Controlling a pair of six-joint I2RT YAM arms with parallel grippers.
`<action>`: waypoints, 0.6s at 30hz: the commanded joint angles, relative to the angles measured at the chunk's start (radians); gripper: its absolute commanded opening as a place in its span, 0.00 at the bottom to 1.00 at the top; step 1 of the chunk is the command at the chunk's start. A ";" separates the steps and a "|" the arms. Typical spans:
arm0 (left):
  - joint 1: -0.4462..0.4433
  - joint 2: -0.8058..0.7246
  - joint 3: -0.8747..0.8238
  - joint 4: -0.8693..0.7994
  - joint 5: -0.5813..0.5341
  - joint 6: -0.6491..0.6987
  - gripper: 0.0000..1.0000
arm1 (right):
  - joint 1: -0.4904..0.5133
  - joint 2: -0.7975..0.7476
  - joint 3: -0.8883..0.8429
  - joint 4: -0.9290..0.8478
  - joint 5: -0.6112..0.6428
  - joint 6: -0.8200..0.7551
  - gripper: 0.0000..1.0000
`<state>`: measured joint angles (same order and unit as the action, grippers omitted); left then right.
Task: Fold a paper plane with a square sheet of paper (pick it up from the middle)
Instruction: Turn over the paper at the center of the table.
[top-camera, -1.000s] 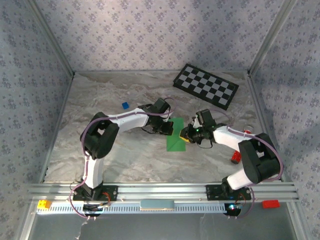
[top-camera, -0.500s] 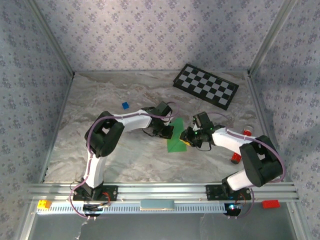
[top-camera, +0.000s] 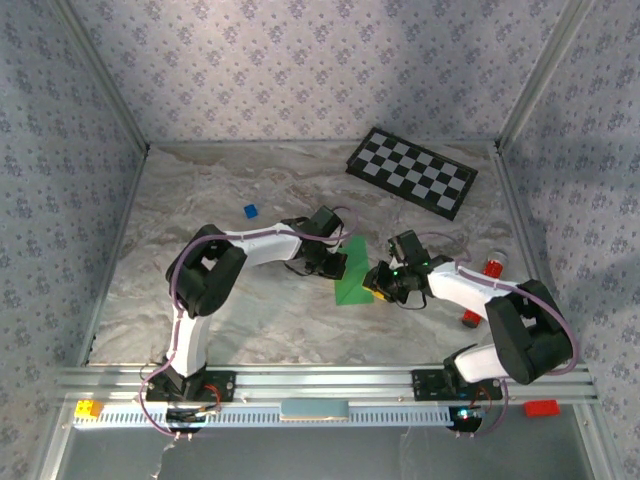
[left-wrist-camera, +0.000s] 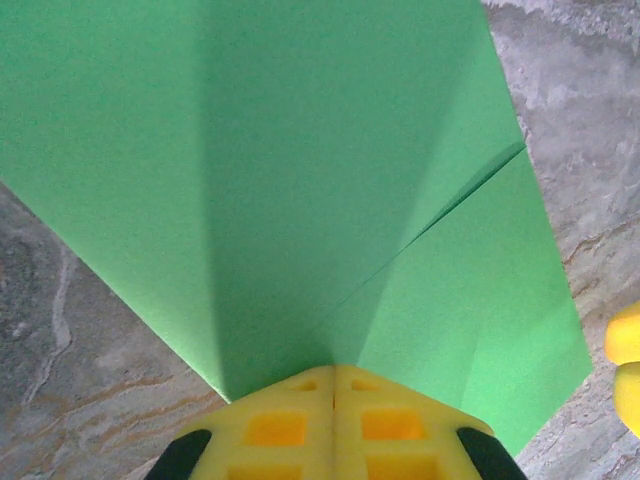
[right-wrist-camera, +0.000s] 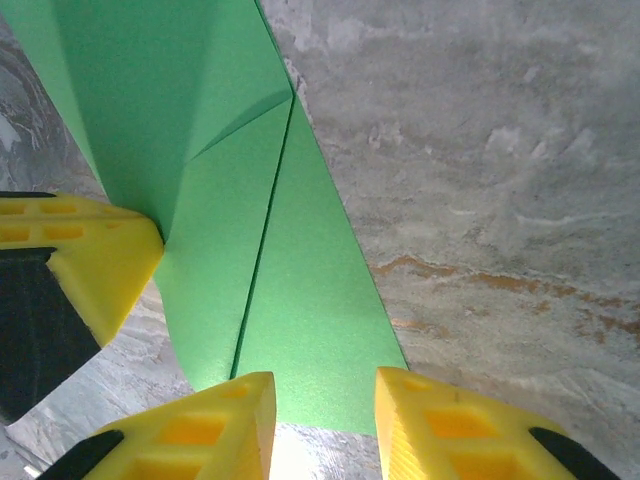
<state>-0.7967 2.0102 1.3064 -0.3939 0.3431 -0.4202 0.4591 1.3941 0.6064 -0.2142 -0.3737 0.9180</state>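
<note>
The green paper (top-camera: 350, 285), part-folded, lies on the table (top-camera: 230, 310) between the 2 arms. The left end effector (left-wrist-camera: 335, 385) is pressed together, pinching its folded edge. The right end effector (right-wrist-camera: 325, 400) stands spread astride the other end. With only 1 grip, a left pull could drag the paper and spring its creases.

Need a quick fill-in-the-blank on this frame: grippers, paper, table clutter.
1. The left gripper is ___ on the green paper.
2. On the right gripper the jaws stand ___ at that paper's edge.
3. The checkerboard lies at the far ___ corner of the table.
4. The tiny block left of both grippers is ___.
Missing: shut; open; right; blue.
</note>
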 joint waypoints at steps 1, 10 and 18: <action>-0.016 0.008 -0.042 -0.070 -0.041 -0.005 0.01 | 0.007 0.008 -0.005 -0.025 -0.008 0.000 0.32; -0.016 0.005 -0.048 -0.059 -0.044 -0.021 0.01 | 0.004 0.038 -0.003 -0.020 -0.017 0.014 0.32; -0.016 0.005 -0.053 -0.044 -0.037 -0.028 0.00 | 0.005 0.079 -0.010 0.038 -0.030 0.025 0.34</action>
<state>-0.8005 2.0022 1.2900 -0.3706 0.3321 -0.4389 0.4606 1.4433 0.6029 -0.1944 -0.3916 0.9287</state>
